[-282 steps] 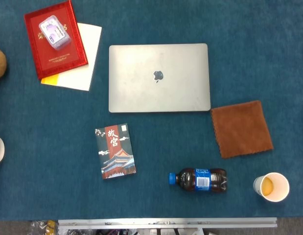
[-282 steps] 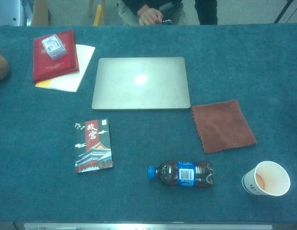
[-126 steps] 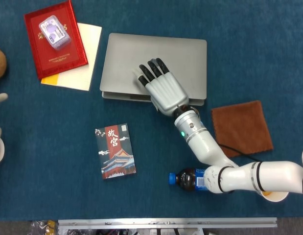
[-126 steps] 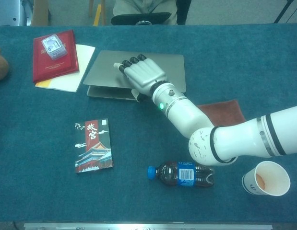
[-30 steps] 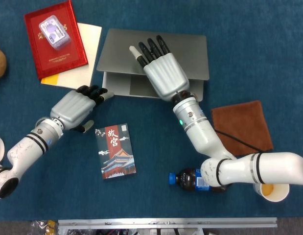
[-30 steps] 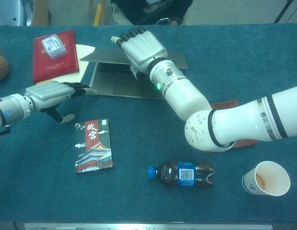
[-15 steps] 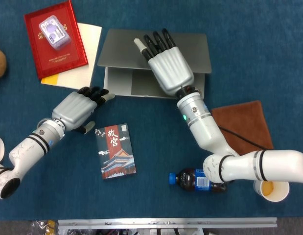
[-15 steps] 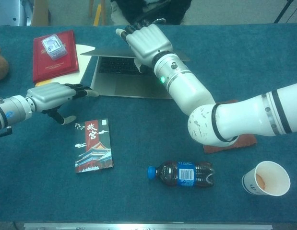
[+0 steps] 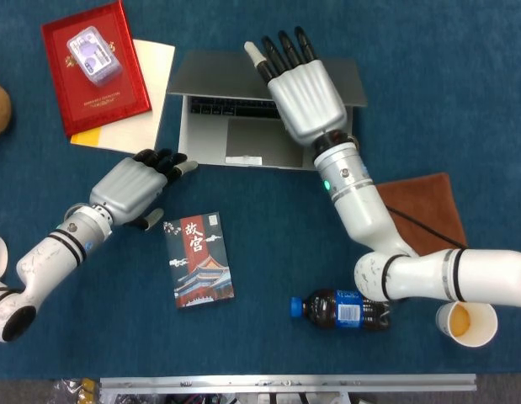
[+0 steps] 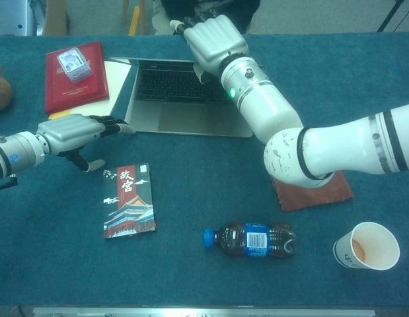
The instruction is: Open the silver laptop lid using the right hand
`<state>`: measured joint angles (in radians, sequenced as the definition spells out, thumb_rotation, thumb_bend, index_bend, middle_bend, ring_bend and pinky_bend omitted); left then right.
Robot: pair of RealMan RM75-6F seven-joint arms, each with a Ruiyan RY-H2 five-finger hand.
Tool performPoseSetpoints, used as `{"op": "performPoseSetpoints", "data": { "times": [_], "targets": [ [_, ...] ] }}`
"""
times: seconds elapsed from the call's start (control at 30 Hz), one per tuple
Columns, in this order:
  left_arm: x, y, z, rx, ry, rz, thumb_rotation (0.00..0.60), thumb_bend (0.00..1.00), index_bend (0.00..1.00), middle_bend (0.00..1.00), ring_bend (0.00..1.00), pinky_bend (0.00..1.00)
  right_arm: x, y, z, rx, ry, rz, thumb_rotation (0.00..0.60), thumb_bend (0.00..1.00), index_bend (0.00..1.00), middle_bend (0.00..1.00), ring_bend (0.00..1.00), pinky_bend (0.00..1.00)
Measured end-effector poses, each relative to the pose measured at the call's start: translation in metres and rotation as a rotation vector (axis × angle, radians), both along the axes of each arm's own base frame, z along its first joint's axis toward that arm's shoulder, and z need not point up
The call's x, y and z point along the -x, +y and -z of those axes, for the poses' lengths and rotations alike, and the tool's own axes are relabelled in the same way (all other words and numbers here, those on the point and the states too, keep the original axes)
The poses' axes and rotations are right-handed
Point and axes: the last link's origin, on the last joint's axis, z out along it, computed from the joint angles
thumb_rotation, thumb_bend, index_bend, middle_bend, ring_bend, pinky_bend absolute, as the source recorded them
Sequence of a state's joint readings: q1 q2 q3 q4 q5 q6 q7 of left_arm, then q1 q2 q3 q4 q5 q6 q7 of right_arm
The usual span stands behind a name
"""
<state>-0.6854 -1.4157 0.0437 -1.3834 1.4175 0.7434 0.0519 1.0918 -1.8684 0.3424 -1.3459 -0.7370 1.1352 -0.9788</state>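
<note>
Now laptop at table centre, lid half raised. Right hand flat behind lid, fingers together, pushing. Left hand steadies base corner. Push slow; keep base pinned.

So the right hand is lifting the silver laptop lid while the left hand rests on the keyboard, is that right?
Not quite. The right hand is lifting the silver laptop lid, but the left hand sits at the base's near left corner, off the keyboard. The head view shows it.

A lab-like test bench: blue felt-covered table with a metal rail along its front edge.
</note>
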Motion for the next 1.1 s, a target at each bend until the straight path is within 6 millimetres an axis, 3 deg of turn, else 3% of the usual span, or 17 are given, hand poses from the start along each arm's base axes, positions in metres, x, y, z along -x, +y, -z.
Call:
{"op": "performPoseSetpoints", "data": {
  "times": [0.93, 1.1],
  "targets": [
    [0.001, 0.001, -0.002, -0.013, 0.0, -0.023, 0.594, 0.41, 0.06, 0.06, 0.03, 0.07, 0.023, -0.055, -0.04, 0.161, -0.006, 0.103, 0.6, 0.48, 0.0, 0.09, 0.0, 0.0],
    [0.001, 0.001, -0.003, -0.016, 0.001, -0.026, 0.594, 0.41, 0.06, 0.06, 0.03, 0.07, 0.026, -0.066, -0.043, 0.188, -0.002, 0.121, 0.6, 0.42, 0.0, 0.09, 0.0, 0.0]
  ]
}}
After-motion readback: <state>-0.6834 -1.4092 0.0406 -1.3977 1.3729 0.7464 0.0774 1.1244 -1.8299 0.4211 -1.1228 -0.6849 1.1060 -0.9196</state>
